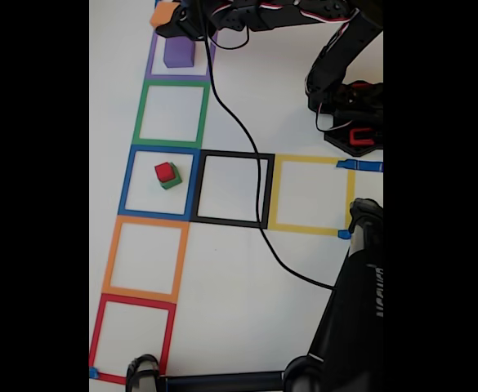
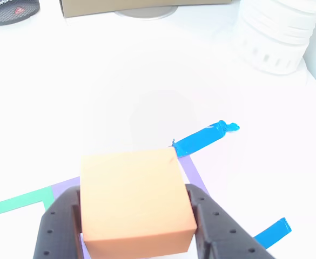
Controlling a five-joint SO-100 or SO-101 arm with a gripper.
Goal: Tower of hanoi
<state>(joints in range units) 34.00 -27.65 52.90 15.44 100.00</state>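
Orange cube [image 2: 133, 199] clamped in my hand [image 2: 133, 226], above the purple square's [image 1: 151, 67] top edge.
Keep it level; lower squarely, clear of the purple block [image 1: 179, 52].

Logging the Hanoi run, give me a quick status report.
Gripper shut on orange block, at the purple square. Purple block sits in that square. Red cube on green cube in blue square. Black cable crosses the mat.

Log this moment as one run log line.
gripper: shut on orange cube | place: at purple square | purple block: inside it | red cube: on green cube, blue square
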